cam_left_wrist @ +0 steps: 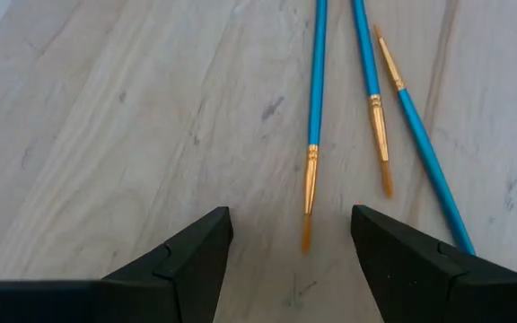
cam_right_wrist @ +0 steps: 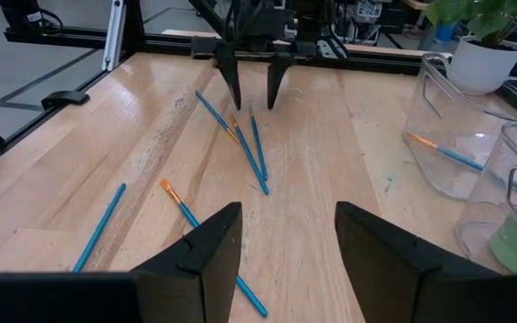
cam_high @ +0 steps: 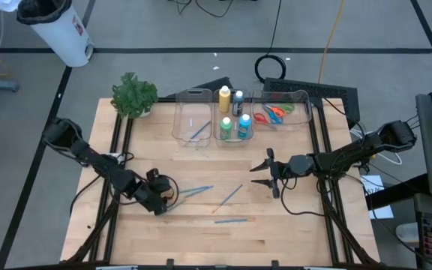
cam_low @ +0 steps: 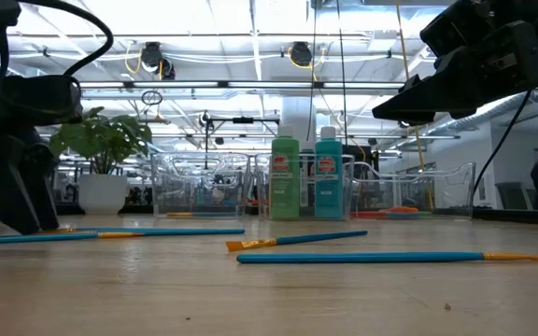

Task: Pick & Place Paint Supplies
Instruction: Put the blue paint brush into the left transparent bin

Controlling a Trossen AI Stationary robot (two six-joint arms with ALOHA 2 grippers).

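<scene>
Five thin blue paintbrushes with orange tips lie loose on the pale wooden table (cam_high: 291,225). Three brushes (cam_high: 195,191) rest just in front of the left gripper (cam_high: 165,201), their long axes running roughly across the table, two with the orange bristle ends toward that gripper — in the left wrist view the two bristle tips (cam_left_wrist: 309,184) sit just ahead of the gap between the black fingers (cam_left_wrist: 196,260). A fourth brush (cam_high: 230,196) lies diagonally near the table's middle, and a fifth brush (cam_high: 231,220) lies almost straight across nearer the front edge.

The left gripper is low over the table, its jaws apart and holding nothing. The right gripper (cam_high: 265,172) hangs above the boards right of centre, well apart from the brushes, jaws spread and empty too.

Along the far side stand three clear plastic bins: the left bin (cam_high: 180,124) holds one more blue brush (cam_high: 198,131), the middle bin (cam_high: 232,140) holds small paint bottles — yellow (cam_high: 224,100), dark (cam_high: 238,101), green (cam_high: 226,128) and blue (cam_high: 244,126) — and the right bin (cam_high: 304,112) holds small scissors with orange and green handles (cam_high: 273,113). A leafy green potted plant (cam_high: 133,95) sits at the far left corner.
</scene>
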